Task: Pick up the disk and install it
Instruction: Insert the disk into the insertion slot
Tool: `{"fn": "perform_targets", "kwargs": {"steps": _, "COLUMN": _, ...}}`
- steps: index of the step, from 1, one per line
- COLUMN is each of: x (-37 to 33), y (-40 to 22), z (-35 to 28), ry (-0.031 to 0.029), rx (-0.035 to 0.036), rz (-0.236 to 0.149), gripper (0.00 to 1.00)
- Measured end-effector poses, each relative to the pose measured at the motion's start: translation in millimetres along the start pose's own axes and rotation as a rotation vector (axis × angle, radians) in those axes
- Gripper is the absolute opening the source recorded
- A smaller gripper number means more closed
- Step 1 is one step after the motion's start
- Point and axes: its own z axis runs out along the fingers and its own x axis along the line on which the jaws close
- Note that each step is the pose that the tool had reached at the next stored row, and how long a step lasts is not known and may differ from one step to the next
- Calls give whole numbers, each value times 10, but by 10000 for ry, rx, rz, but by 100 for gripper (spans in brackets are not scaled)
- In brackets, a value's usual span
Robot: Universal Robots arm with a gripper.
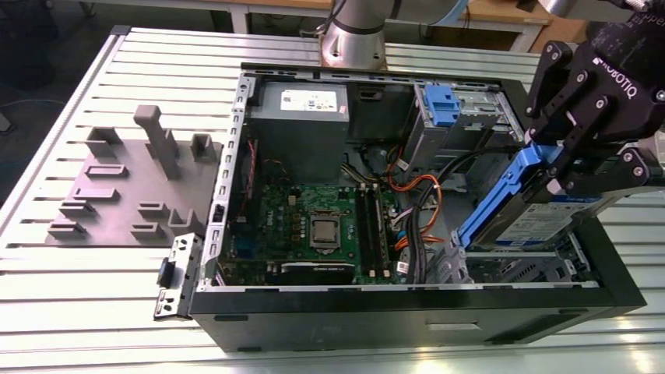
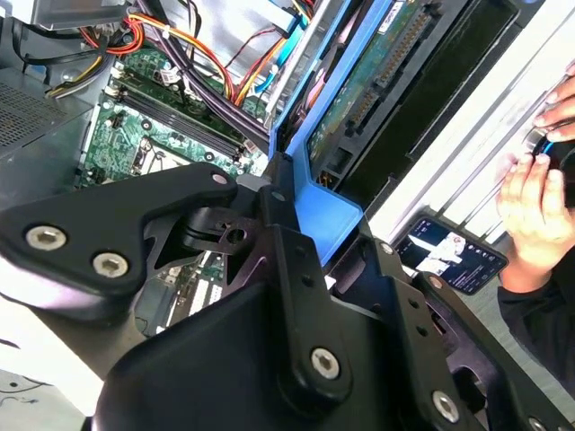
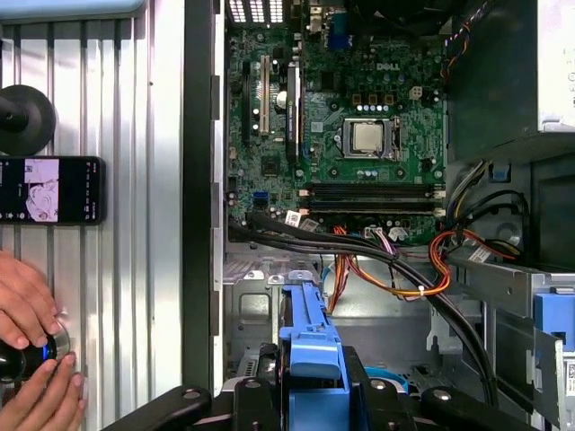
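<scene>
In the exterior view my gripper (image 1: pixel 569 167) is shut on the disk (image 1: pixel 532 224), a silver-grey drive with a white-and-blue label in a blue carrier. It hangs tilted, one end low over the drive cage (image 1: pixel 519 269) at the exterior view's right of the open computer case (image 1: pixel 416 300). In the second wrist view the black fingers (image 2: pixel 274 211) clamp the blue carrier, and the disk's (image 2: pixel 373 85) green circuit board faces the camera. The first wrist view shows the carrier's (image 3: pixel 310 346) blue edge over the cage.
Inside the case lie the motherboard (image 1: pixel 311 226), a grey power-supply box (image 1: pixel 299 125), orange and black cables (image 1: pixel 416 191) and a small blue clip (image 1: pixel 441 105). A grey fixture plate (image 1: pixel 124 187) sits at the exterior view's left. A person's hands (image 3: pixel 27 359) and a phone (image 3: pixel 49 190) rest beside the case.
</scene>
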Motion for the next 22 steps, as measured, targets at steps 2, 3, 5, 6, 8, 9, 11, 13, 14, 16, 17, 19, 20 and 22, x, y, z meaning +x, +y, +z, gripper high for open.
{"fn": "perform_targets", "kwargs": {"steps": 2, "x": 0, "y": 0, "z": 0, "ry": 0, "rx": 0, "rz": 0, "gripper": 36}}
{"fn": "perform_targets", "kwargs": {"steps": 3, "x": 0, "y": 0, "z": 0, "ry": 0, "rx": 0, "rz": 0, "gripper": 36}}
{"fn": "perform_targets", "kwargs": {"steps": 5, "x": 0, "y": 0, "z": 1, "ry": -1, "rx": 0, "rz": -1, "gripper": 36}}
{"fn": "perform_targets", "kwargs": {"steps": 6, "x": 0, "y": 0, "z": 1, "ry": -1, "rx": 0, "rz": -1, "gripper": 36}}
{"fn": "perform_targets", "kwargs": {"steps": 8, "x": 0, "y": 0, "z": 1, "ry": 0, "rx": 0, "rz": 0, "gripper": 36}}
{"fn": "perform_targets", "kwargs": {"steps": 9, "x": 0, "y": 0, "z": 1, "ry": 1, "rx": 1, "rz": -1, "gripper": 36}}
{"fn": "perform_targets", "kwargs": {"steps": 11, "x": -1, "y": 0, "z": 5, "ry": -2, "rx": 1, "rz": -1, "gripper": 38}}
{"fn": "perform_targets", "kwargs": {"steps": 13, "x": 1, "y": -1, "z": 24, "ry": -1, "rx": 0, "rz": -1, "gripper": 44}}
{"fn": "perform_targets", "kwargs": {"steps": 14, "x": 2, "y": -1, "z": 44, "ry": -3, "rx": 0, "rz": -1, "gripper": 44}}
{"fn": "perform_targets", "kwargs": {"steps": 16, "x": 5, "y": -1, "z": 79, "ry": -1, "rx": 0, "rz": 0, "gripper": 44}}
{"fn": "perform_targets", "kwargs": {"steps": 17, "x": 6, "y": -2, "z": 97, "ry": -1, "rx": 0, "rz": 0, "gripper": 44}}
{"fn": "perform_targets", "kwargs": {"steps": 19, "x": 9, "y": -2, "z": 133, "ry": -1, "rx": 0, "rz": -1, "gripper": 44}}
{"fn": "perform_targets", "kwargs": {"steps": 20, "x": 11, "y": -3, "z": 152, "ry": -1, "rx": 0, "rz": -1, "gripper": 44}}
{"fn": "perform_targets", "kwargs": {"steps": 22, "x": 13, "y": -3, "z": 188, "ry": -1, "rx": 0, "rz": -1, "gripper": 42}}
